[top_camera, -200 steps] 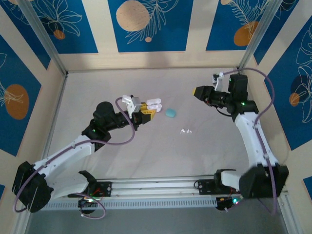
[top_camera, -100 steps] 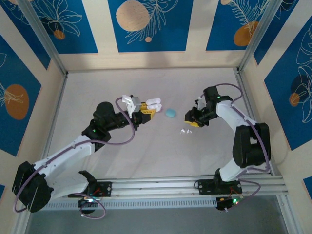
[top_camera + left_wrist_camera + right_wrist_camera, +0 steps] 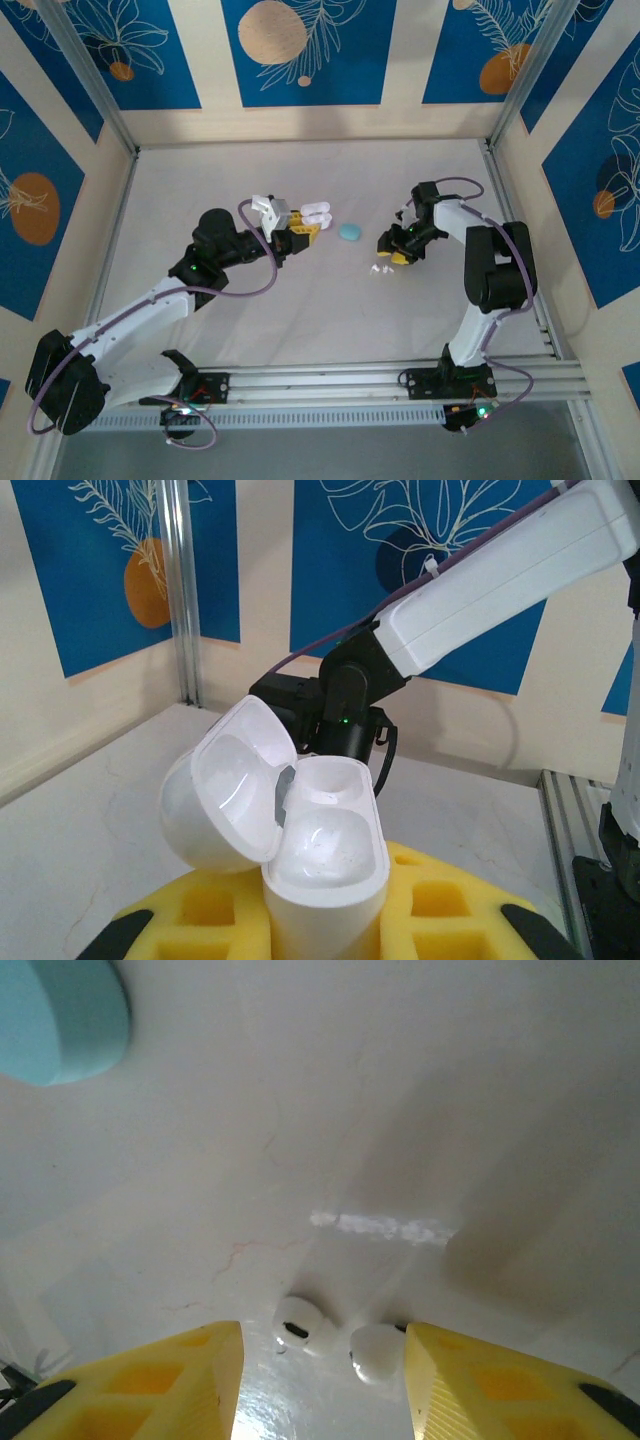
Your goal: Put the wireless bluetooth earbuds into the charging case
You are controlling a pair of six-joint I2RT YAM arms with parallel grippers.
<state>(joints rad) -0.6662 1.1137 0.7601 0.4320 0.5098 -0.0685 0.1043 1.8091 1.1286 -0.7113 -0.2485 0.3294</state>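
Earbuds [image 3: 298, 1325], a glossy white pair, lying side by side on the pale counter [image 3: 300, 1140]. From the right wrist: nearer-left bud with a dark slot facing up, second bud [image 3: 375, 1352] a plain rounded blob just beside it, contact between the two unclear. Right end effector [image 3: 320, 1345] low over them, parted partway, gripping nothing. Yellow fingers [image 3: 170, 1385] flanking the pair, one on each side. Strip of bare counter between the left finger and its bud; right finger hard against the second bud or just short of it, impossible to say which. Rounded teal case [image 3: 60, 1015] in the upper left corner of that view, well apart from the buds.

From the top camera: earbuds [image 3: 381, 269] as small white specks near the middle of the counter, right end effector [image 3: 397, 250] just beyond them, right arm folded sharply back on itself. Teal case [image 3: 350, 232] alone on the counter between the two end effectors.

Left end effector [image 3: 300, 232] clamped fully onto a white charging case [image 3: 315, 212]. From the left wrist: case [image 3: 325, 870] upright between the yellow pads [image 3: 450, 910], lid [image 3: 235, 795] swung open to the left on its hinge, glossy hollow wells exposed, contents too hard to make out.
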